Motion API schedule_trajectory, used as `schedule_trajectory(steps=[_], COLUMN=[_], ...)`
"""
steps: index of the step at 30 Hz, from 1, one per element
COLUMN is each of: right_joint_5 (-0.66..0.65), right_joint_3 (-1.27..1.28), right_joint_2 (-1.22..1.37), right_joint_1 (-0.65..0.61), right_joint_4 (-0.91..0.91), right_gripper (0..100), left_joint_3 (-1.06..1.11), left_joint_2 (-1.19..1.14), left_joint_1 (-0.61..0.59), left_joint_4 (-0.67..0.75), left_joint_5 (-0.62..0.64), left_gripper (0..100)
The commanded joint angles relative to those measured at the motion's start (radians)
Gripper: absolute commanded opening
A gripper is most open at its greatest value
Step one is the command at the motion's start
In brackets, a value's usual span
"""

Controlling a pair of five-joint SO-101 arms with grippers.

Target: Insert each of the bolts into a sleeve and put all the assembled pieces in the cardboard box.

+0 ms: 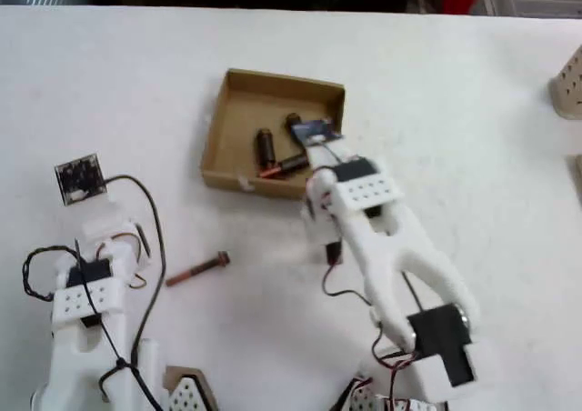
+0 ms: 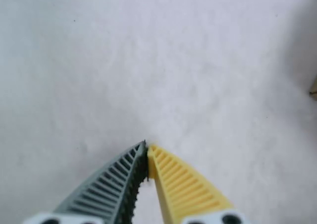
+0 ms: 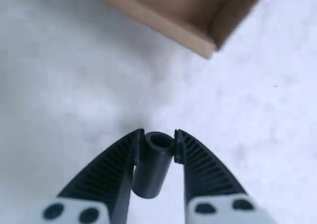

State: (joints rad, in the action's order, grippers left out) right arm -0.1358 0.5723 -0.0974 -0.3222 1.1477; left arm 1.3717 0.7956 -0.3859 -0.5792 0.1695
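The right tool (image 3: 157,135) is clamped on a sleeve (image 3: 150,172) near the cardboard box (image 1: 215,129), the left tool (image 2: 147,149) is closed empty, and the bolt (image 1: 195,267) lies loose on the bench (image 1: 455,84), so I reckon a crooked push could twist the sleeve free.

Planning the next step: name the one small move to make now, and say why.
Probably open the left gripper and bring it to the loose bolt: the right gripper grips an empty sleeve, and the left is shut on nothing.

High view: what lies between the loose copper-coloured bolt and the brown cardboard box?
Nothing: in the high view, a bare stretch of white table separates the copper-coloured bolt from the brown cardboard box.
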Motion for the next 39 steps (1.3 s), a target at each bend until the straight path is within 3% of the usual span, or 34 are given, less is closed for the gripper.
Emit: schedule_trajectory(steps=[1, 10, 25, 39], right_joint_5=[-0.107, -0.149, -0.149, -0.109], right_joint_3=[0.068, 0.114, 0.176, 0.245], right_joint_2=[-0.074, -0.074, -0.170, -0.114], right_joint_1=[0.151, 0.223, 0.223, 0.185], right_joint_4=[-0.087, -0.131, -0.070, -0.219], right_gripper=[1.8, 11.3, 8.8, 8.8], left_joint_3=[-0.032, -0.031, -0.031, -0.031], left_joint_2=[0.001, 0.001, 0.001, 0.002], left_joint_1=[0.005, 0.005, 0.005, 0.005], left_joint_4=[0.021, 0.021, 0.021, 0.021], left_joint_5=[-0.008, -0.008, -0.008, -0.008], left_gripper=[3, 3, 3, 3])
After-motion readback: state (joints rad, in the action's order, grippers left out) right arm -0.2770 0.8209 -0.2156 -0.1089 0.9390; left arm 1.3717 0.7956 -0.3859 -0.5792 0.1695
